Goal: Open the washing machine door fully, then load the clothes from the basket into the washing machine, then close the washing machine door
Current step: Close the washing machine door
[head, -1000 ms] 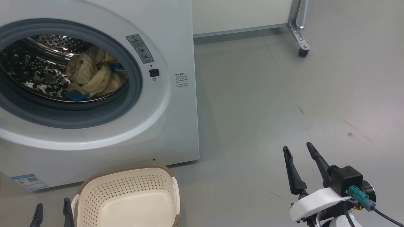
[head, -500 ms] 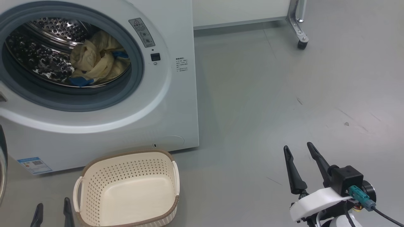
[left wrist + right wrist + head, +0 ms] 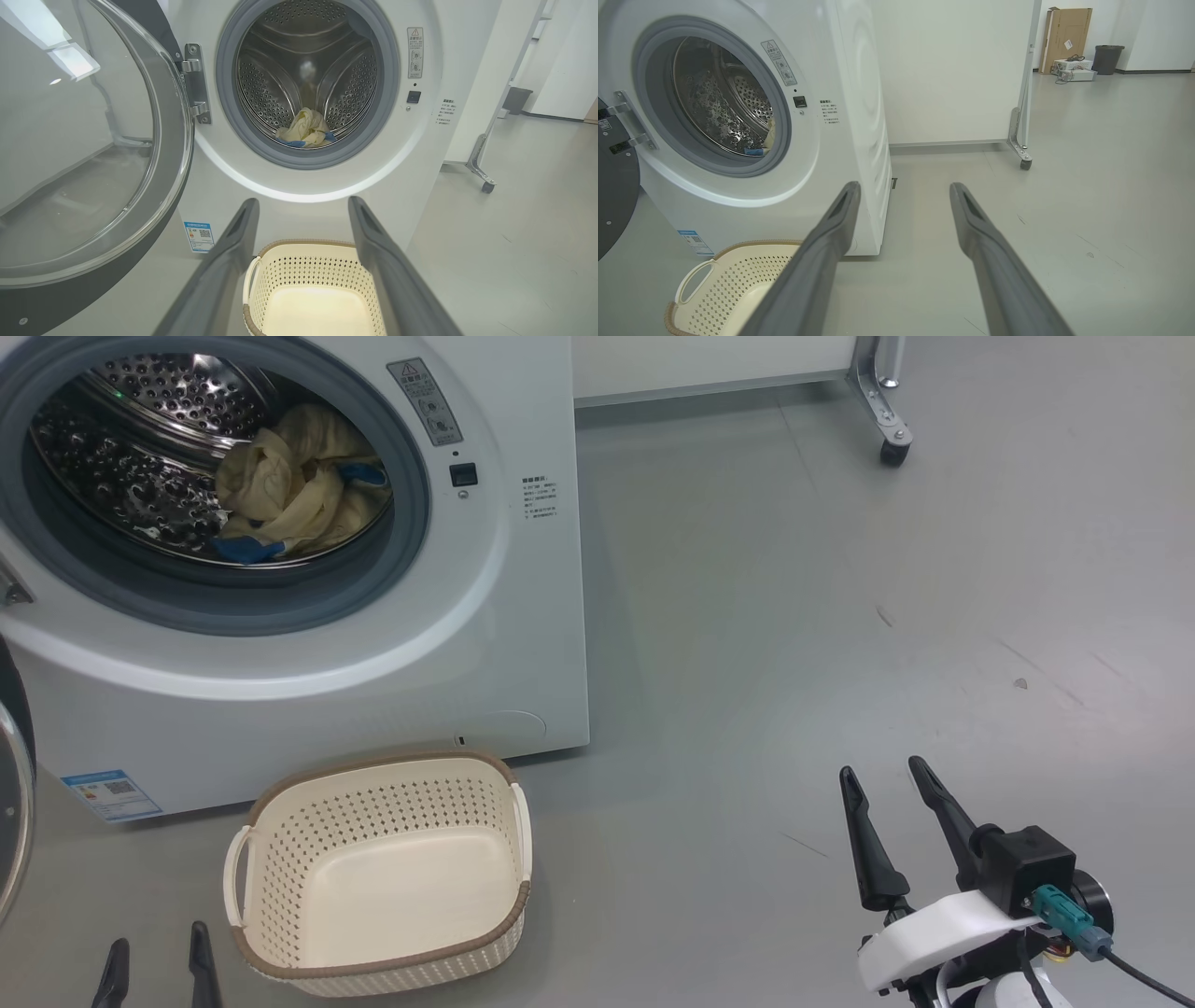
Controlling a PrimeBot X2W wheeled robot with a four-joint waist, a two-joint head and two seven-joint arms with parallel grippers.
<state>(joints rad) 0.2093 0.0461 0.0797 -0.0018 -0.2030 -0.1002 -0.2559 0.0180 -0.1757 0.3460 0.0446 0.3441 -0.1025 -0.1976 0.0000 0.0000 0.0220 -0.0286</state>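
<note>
Beyond the washing machine [image 3: 738, 196], cardboard box [image 3: 1066, 37]

We count one washing machine [image 3: 523, 644], with one round door [image 3: 84, 154], one steel drum [image 3: 149, 476], one blue label [image 3: 110, 793] and one grey warning sticker [image 3: 425, 401]. We list one basket [image 3: 373, 798], with two white loop handles [image 3: 233, 875]. Of clothes [image 3: 289, 490] in the drum: one yellow heap, whose separate garments we cannot count, and two blue pieces [image 3: 247, 551] showing. Two sets of jaws, the left jaws and the right jaws, each of two dark fingers [image 3: 866, 845]. On the floor [image 3: 794, 616] further off: one castor wheel [image 3: 893, 453], one cardboard box [image 3: 1066, 39], one dark bin [image 3: 1107, 58].
</note>
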